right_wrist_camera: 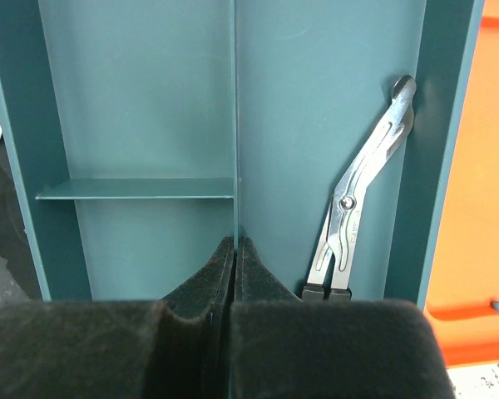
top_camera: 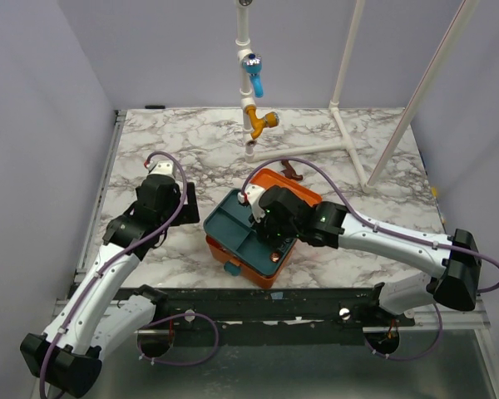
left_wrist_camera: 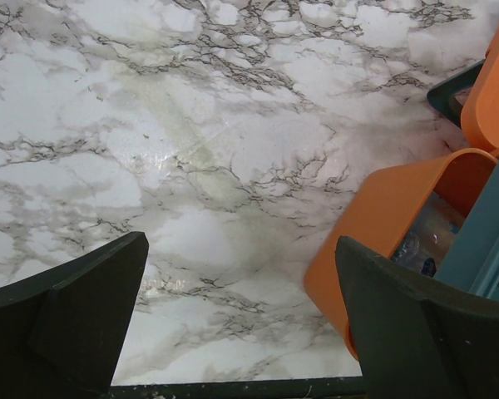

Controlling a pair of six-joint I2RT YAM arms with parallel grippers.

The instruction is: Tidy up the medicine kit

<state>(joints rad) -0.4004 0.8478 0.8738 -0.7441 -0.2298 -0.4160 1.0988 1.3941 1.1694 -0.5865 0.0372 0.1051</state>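
Right gripper (right_wrist_camera: 234, 249): clenched, pads pressed flat together on the thin divider (right_wrist_camera: 234, 125) of the teal tray (right_wrist_camera: 133, 100). Apparently pinching that wall as a handle, the one upright edge narrow enough to grip. Probably meant for shifting or lifting the whole tray.

Directly under and around that gripper: the medicine kit (top_camera: 303, 193), orange, with the tray held lifted and askew above it. Orange lid showing beyond the tray's right wall.

Just right of the clenched pads, in the long compartment: one scissor-like metal tool (right_wrist_camera: 355, 199), lying slanted against the tray's outer wall. Likely parked there as the only slot long enough.

Left gripper (left_wrist_camera: 241, 332): jaws spread wide, holding nothing, hanging over bare marble table (left_wrist_camera: 191, 125). Kit wall just beside its right finger (left_wrist_camera: 424, 332); contact not to be told. Seemingly kept out of the way.

Ahead and right of that finger, inside the orange box below the tray: clear containers (left_wrist_camera: 420, 241), number unclear.

Counted:
- kits: one
- trays: one
- compartments in the right wrist view: three (two left of the pads, one right)
- metal tools: one
- grippers: two
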